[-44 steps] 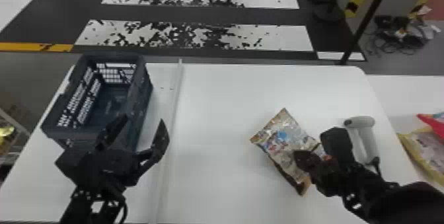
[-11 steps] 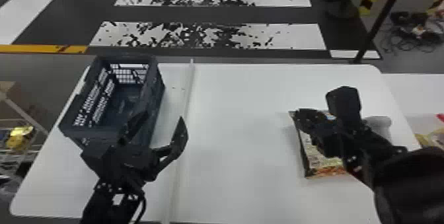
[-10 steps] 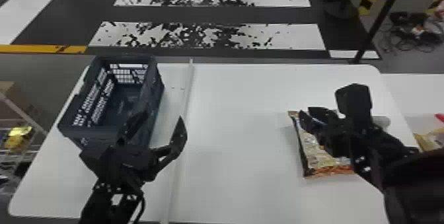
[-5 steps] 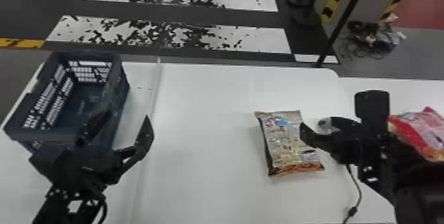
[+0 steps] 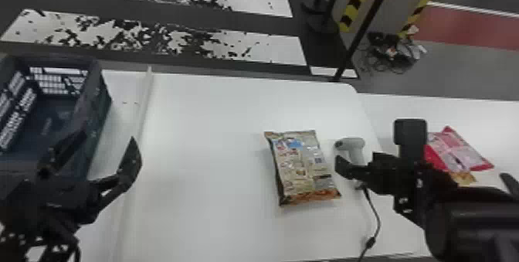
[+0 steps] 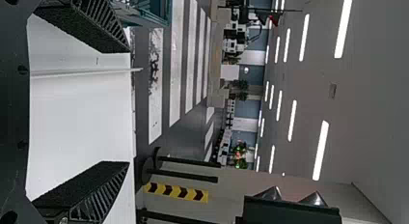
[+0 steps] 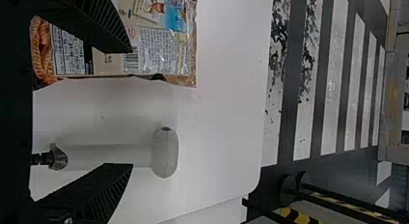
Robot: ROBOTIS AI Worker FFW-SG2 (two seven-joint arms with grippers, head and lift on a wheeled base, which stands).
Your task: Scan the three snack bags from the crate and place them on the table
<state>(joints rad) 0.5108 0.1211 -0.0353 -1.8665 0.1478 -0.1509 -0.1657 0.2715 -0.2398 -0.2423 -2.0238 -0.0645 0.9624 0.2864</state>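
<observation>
**Beige-and-brown printed snack bag (image 5: 303, 168) lies on the white counter (image 5: 208, 145)**

Head view: The bag lies flat to the right of the counter's middle. Just right of it is a white plastic handheld scanner (image 5: 355, 145) with a black cable (image 5: 374, 211) running from its handle. The black right tool (image 5: 419, 167) is released, its flat fingers wide apart; one ends between the bag and the scanner's handle. Past the counter's right edge, a red-and-pink plastic bag (image 5: 459, 151) rests on a second white counter (image 5: 386, 114). At the left, beside a long white rail (image 5: 148, 99), sits a dark blue plastic crate (image 5: 102, 126) with openwork walls. The black left tool (image 5: 107, 135) is near the crate, also released, with its fingers spread.

Left wrist view: The left tool (image 6: 129, 106) has its ribbed fingers well apart, the counter and rail showing between them. Part of the crate appears beyond one finger.

Right wrist view: One finger of the right tool (image 7: 131, 107) overlaps the printed bag; whether they touch, I cannot tell. The scanner shows near the other finger.
</observation>
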